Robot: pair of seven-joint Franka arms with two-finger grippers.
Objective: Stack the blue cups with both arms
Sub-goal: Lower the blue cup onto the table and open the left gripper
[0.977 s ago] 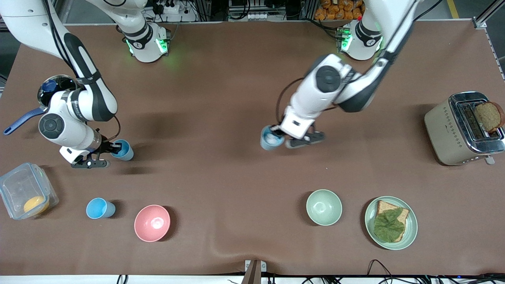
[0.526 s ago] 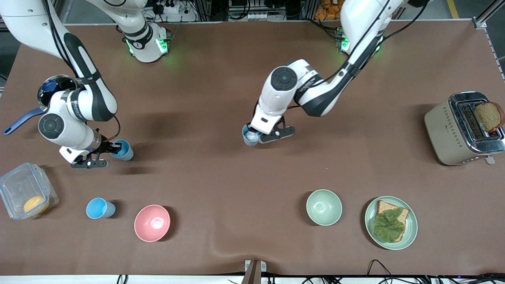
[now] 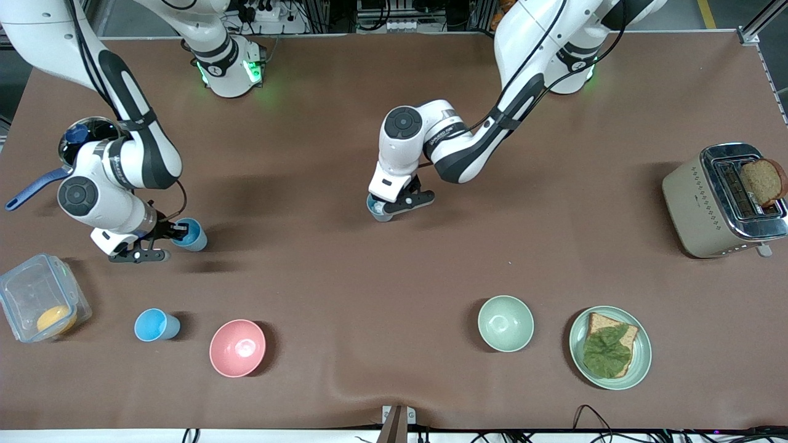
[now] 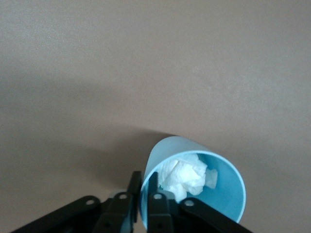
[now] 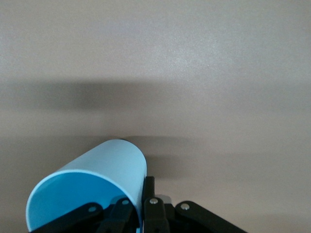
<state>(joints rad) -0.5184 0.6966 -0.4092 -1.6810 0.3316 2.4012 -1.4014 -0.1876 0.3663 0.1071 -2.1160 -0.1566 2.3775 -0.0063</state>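
My left gripper point(image 3: 386, 208) is shut on the rim of a blue cup point(image 3: 376, 210) with crumpled white paper in it, over the middle of the table. In the left wrist view the fingers point(image 4: 155, 187) clamp that cup's point(image 4: 221, 194) wall. My right gripper point(image 3: 177, 232) is shut on the rim of an empty blue cup point(image 3: 193, 235), low over the table toward the right arm's end. It also shows in the right wrist view point(image 5: 92, 182). A third blue cup point(image 3: 154, 325) stands upright, nearer the front camera.
A pink bowl point(image 3: 237, 347) is beside the third cup. A green bowl point(image 3: 505, 323), a green plate point(image 3: 644, 344) with bread and lettuce, and a toaster point(image 3: 695, 203) are toward the left arm's end. A plastic box point(image 3: 24, 289) and a pan point(image 3: 80, 138) are by the right arm.
My left arm has carried its cup with the paper toward the right arm's end of the table. My right arm and its cup have barely moved.
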